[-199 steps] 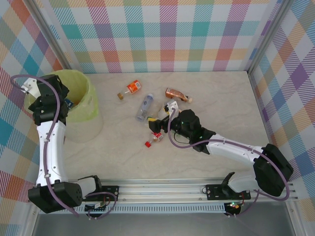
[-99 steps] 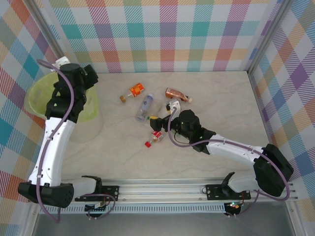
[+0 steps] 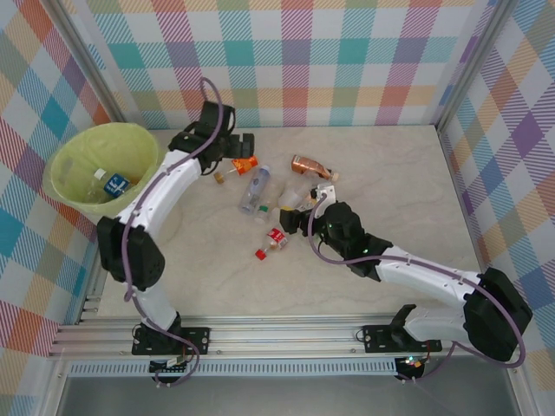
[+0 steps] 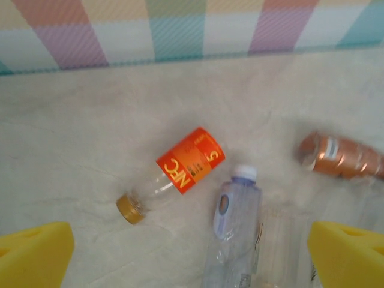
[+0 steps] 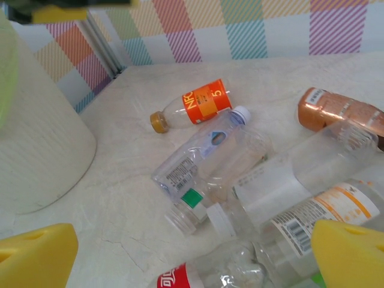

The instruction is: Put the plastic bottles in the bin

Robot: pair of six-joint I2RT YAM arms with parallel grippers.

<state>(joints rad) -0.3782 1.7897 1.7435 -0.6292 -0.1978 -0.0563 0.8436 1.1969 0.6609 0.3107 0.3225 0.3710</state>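
left fingers (image 4: 35, 255): wide open, empty, over orange-label bottle (image 4: 180, 171)
right fingers (image 5: 36, 259): wide open, empty
bottles (image 3: 260, 189): loose on counter (image 3: 390, 173), beside bin (image 3: 65, 160)
handling: probably light, thin, slick, rolls; pinch across labelled middle

The left arm stretches far forward in a long arc, its left gripper (image 3: 240, 145) splayed wide, while the right arm lies low and extended, the right gripper (image 3: 291, 218) likewise parting its yellow fingers (image 5: 36, 257).
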